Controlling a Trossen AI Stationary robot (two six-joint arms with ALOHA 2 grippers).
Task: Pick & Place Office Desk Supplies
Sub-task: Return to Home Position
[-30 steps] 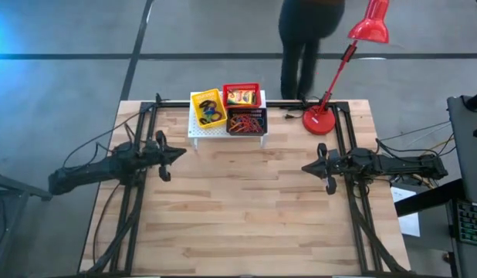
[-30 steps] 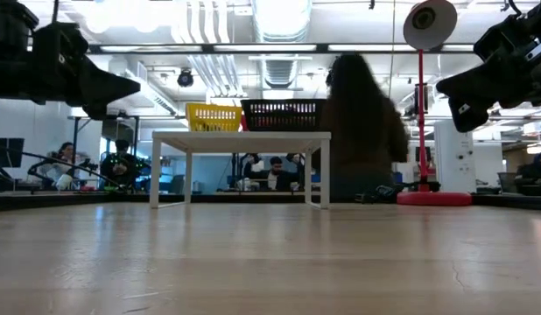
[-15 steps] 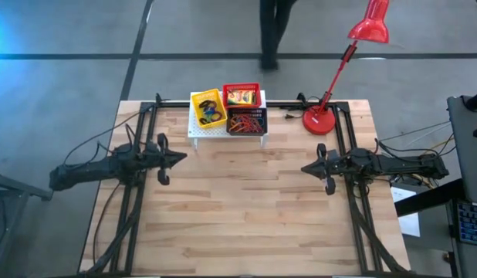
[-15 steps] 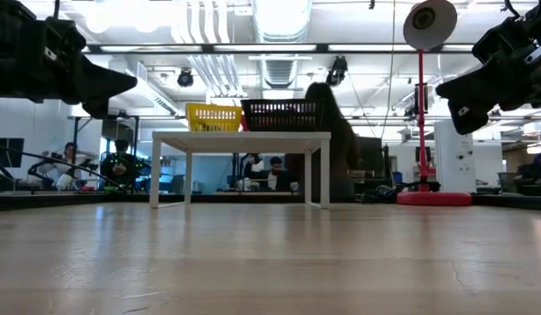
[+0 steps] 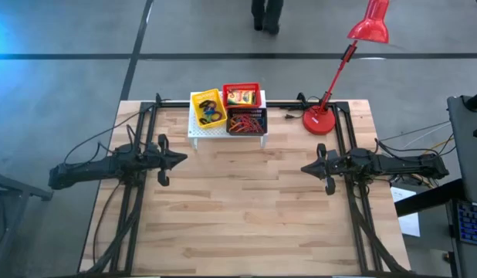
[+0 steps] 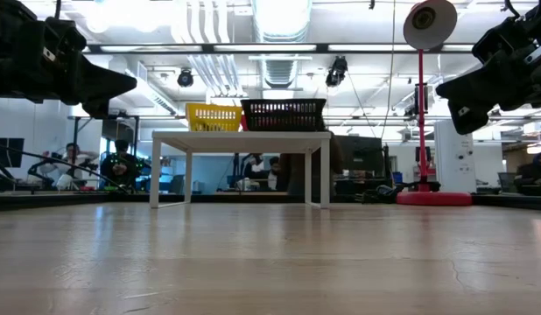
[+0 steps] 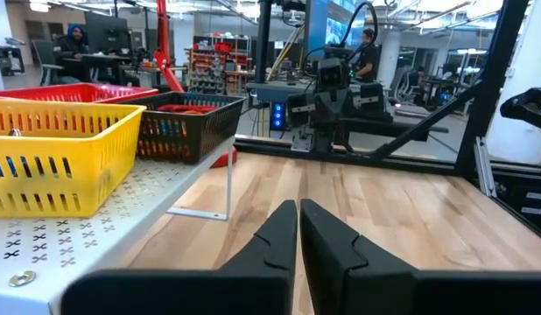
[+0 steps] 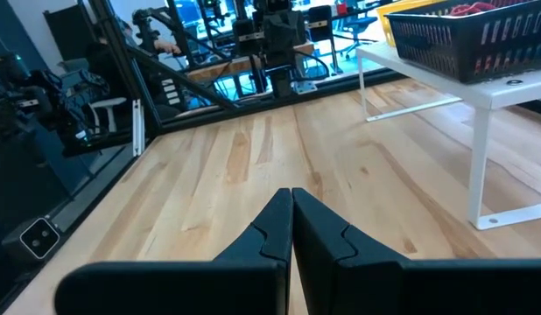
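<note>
From above, the left claw (image 5: 181, 157) and right claw (image 5: 305, 167) hover over the bare table (image 5: 246, 208), well apart from the white shelf (image 5: 194, 132) and facing each other. I judge this a parked pose, since nothing loose lies on the wood. The rubber bands (image 5: 246, 123) sit in the black basket (image 5: 247, 110) (mostly red and orange). The low view shows both claws raised clear. In each wrist view the fingers (image 7: 270, 241) meet, gripping nothing.
</note>
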